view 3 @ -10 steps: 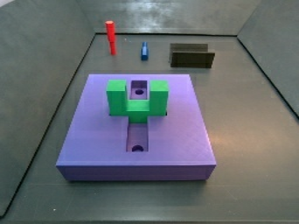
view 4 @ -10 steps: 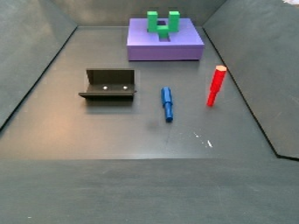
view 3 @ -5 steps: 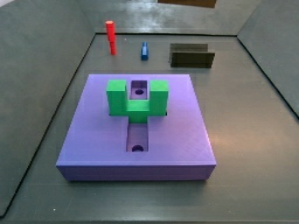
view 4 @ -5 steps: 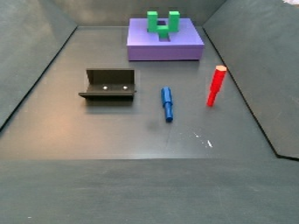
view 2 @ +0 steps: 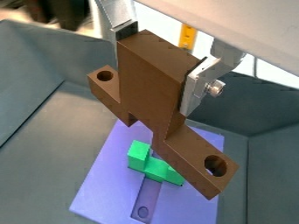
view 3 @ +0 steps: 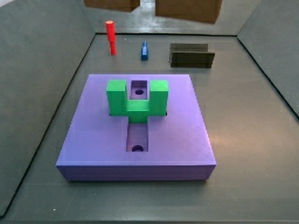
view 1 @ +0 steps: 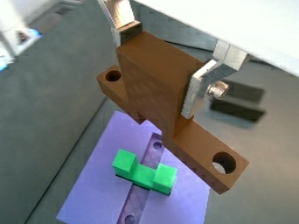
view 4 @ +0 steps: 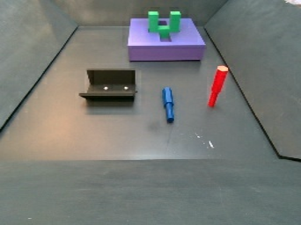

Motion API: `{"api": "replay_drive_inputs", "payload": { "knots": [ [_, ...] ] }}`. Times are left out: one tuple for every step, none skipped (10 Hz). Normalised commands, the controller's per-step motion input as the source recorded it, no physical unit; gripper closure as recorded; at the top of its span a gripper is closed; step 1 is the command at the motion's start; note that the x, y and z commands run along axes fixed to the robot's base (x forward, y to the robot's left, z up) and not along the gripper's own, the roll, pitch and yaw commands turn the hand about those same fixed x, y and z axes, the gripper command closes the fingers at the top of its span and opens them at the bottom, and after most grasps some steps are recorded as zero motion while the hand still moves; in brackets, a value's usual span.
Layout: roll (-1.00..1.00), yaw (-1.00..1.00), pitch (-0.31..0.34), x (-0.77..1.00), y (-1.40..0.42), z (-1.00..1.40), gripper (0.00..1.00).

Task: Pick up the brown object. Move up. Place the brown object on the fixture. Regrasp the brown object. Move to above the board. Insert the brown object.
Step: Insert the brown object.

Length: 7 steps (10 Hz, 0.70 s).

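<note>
My gripper (view 1: 163,63) is shut on the brown object (view 1: 156,92), its silver fingers (view 1: 201,84) clamped on the two side faces of the bar. Both wrist views show the brown object (view 2: 152,87) hanging high in the air, with a round hole in a side tab and another near its low end. Below it lies the purple board (view 1: 103,182) carrying a green U-shaped block (view 1: 142,171). In a side view only the bar's lower part (view 3: 187,8) shows at the upper edge, beyond the board (view 3: 176,131). The dark fixture (view 3: 191,56) stands empty on the floor.
A red peg (view 3: 111,37) stands upright and a blue peg (view 3: 145,51) lies on the floor beyond the board. In a side view the fixture (view 4: 109,85), blue peg (view 4: 168,104) and red peg (view 4: 216,85) sit in a row before the board (view 4: 165,48). Grey walls enclose the floor.
The brown object has come into a side view from its upper edge and now shows more of itself there. Nothing on the floor has moved.
</note>
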Motion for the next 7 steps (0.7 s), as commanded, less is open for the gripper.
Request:
{"api": "replay_drive_inputs", "payload": {
  "knots": [
    [-0.16,-0.94,-0.229,-0.05,-0.05,-0.28,1.00],
    [-0.08,-0.90,-0.124,-0.11,-0.01,-0.23,1.00],
    [-0.07,-0.99,-0.099,-0.04,0.00,-0.22,1.00],
    [-0.05,-1.00,-0.067,0.00,0.00,-0.23,1.00],
    [0.00,-1.00,-0.003,0.00,0.00,-0.17,1.00],
    [0.03,-0.75,0.064,0.09,-0.16,-0.22,1.00],
    [0.02,-0.87,0.050,0.00,-0.15,-0.25,1.00]
  ]
}}
